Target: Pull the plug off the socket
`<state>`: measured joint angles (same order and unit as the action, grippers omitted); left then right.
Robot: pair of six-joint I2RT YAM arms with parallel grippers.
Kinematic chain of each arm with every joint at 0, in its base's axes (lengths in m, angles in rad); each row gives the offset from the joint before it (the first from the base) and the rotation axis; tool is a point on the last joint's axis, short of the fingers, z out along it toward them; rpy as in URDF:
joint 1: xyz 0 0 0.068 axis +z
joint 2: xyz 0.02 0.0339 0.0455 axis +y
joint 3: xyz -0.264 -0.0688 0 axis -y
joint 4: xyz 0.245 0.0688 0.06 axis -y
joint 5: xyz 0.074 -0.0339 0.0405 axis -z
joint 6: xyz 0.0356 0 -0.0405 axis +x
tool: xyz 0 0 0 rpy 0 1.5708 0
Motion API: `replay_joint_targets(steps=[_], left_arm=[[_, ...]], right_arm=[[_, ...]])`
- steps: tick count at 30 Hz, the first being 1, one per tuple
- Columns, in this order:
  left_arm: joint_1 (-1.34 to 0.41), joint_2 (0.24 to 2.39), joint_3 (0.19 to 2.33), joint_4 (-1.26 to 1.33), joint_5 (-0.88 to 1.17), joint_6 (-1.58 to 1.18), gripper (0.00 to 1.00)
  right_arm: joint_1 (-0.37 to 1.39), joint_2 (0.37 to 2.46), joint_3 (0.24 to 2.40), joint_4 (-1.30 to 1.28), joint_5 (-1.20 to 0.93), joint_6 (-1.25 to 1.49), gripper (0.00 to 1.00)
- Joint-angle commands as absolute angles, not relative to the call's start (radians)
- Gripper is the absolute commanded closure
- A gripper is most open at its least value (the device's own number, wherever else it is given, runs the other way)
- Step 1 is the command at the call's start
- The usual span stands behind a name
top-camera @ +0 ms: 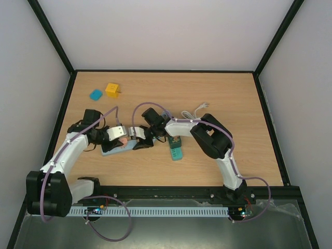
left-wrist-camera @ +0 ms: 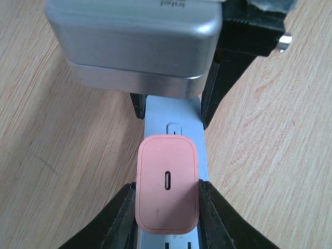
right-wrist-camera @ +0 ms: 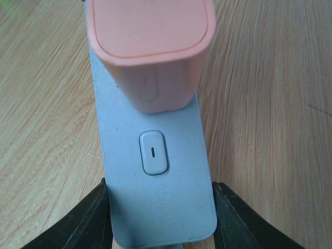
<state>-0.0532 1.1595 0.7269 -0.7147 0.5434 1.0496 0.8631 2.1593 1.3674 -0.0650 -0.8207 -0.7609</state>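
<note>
Starting far left on the bench [top-camera: 233,129]: got a teal block [top-camera: 96,95] and a yellow cube [top-camera: 112,90] parked well apart from the action, so ignoring those.

Moving in, got the left pincer [left-wrist-camera: 167,194] clamped on the pink plug [left-wrist-camera: 166,182], fingers [left-wrist-camera: 124,218] pressed flat against both long sides of it. Looks snug in the left wrist view, zero gap on either side. Plug-wise: still seated in the pale blue socket strip [right-wrist-camera: 176,218], standing straight up off its face, just beside the little switch [right-wrist-camera: 154,152]. Can't see the pins from any angle, so only guessing at fully pushed home.

Next along, got the right pincer [right-wrist-camera: 161,192] straddling the end of the strip from the opposite side, fingers [right-wrist-camera: 93,220] hugging both edges and pinning it to the bench.

Further right, just a green strip [top-camera: 175,149] and a white cable [top-camera: 196,110], not involved.

Key bit for the pull: got the strip's long axis lying flat between the two pincers, running roughly left to right, with the plug sticking up out of it nearer the left arm. So probably calls for a straight lift off the strip face with the left while holding firm with the right. Worth avoiding any sideways tilt; risks binding the pins or dragging the whole strip along.
</note>
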Motion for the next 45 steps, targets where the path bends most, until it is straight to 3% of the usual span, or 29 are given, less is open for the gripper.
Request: replay_joint_targets(steps=[1, 4, 11, 15, 19, 22, 27, 31, 37, 45], left_arm=[[-0.084, 1.108, 0.716, -0.686, 0.601, 1.043, 0.87], [-0.111, 1.126, 0.697, -0.669, 0.611, 1.013, 0.86], [-0.096, 1.205, 0.661, -0.623, 0.628, 0.998, 0.86], [-0.094, 1.223, 0.666, -0.609, 0.628, 0.99, 0.85], [-0.094, 1.226, 0.667, -0.605, 0.606, 0.991, 0.83], [-0.094, 1.224, 0.665, -0.604, 0.596, 0.983, 0.75], [-0.094, 1.206, 0.651, -0.585, 0.591, 0.965, 0.46], [-0.095, 1.195, 0.641, -0.563, 0.584, 0.956, 0.33], [-0.097, 1.2, 0.631, -0.535, 0.565, 0.944, 0.34], [-0.1, 1.229, 0.623, -0.533, 0.552, 0.954, 0.47]], right_arm=[[0.853, 2.185, 1.357, -0.181, -0.7, -0.776, 0.91], [0.853, 2.183, 1.362, -0.183, -0.706, -0.776, 0.89], [0.853, 2.134, 1.338, -0.132, -0.752, -0.737, 0.47], [0.853, 2.117, 1.334, -0.089, -0.796, -0.703, 0.34], [0.856, 2.122, 1.336, -0.054, -0.819, -0.678, 0.31], [0.859, 2.136, 1.345, -0.044, -0.824, -0.674, 0.37], [0.861, 2.152, 1.355, -0.044, -0.837, -0.669, 0.39], [0.866, 2.154, 1.354, -0.04, -0.844, -0.667, 0.36], [0.874, 2.163, 1.363, -0.028, -0.849, -0.66, 0.36], [0.89, 2.195, 1.392, -0.032, -0.858, -0.657, 0.41]])
